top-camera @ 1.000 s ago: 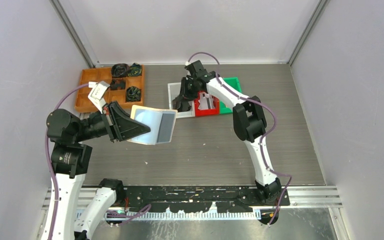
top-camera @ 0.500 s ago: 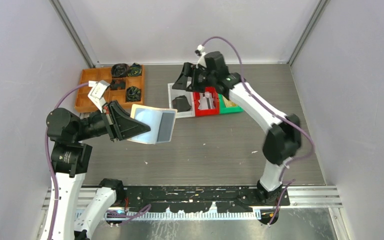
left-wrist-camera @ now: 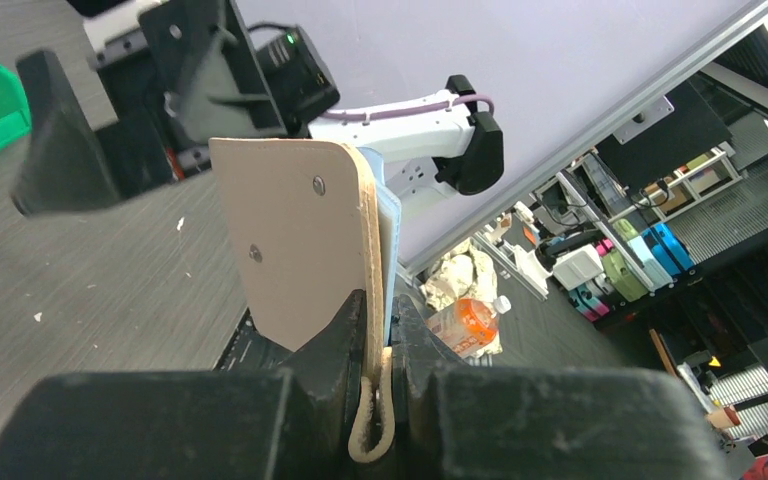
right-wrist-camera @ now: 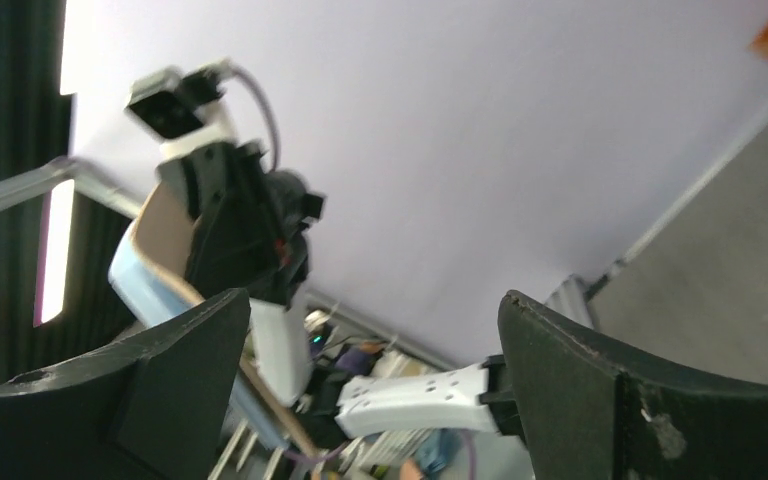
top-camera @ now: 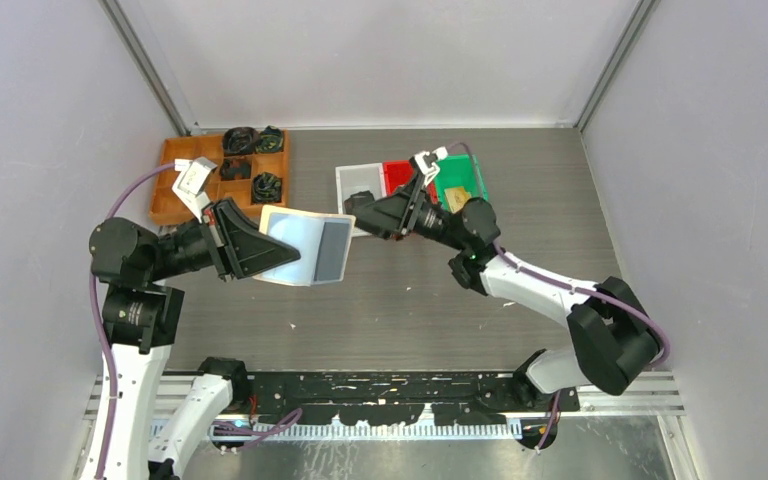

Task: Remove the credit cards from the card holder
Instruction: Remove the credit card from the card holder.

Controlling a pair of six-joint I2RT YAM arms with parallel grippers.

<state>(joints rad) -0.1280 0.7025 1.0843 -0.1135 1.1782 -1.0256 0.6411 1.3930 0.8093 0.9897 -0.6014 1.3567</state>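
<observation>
Right jaws now off the bins (top-camera: 397,176), near the card holder (top-camera: 295,245), wide and empty; left jaws tight on it.

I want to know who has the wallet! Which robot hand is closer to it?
Left. The left gripper is shut on the card holder, pinching one edge and holding it up in the air. The right gripper hovers open just beside the opposite edge, not gripping it.

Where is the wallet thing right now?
In the top view the card holder is up off the table, left of centre, pinched by the left gripper, with the open right gripper just to its right.
</observation>
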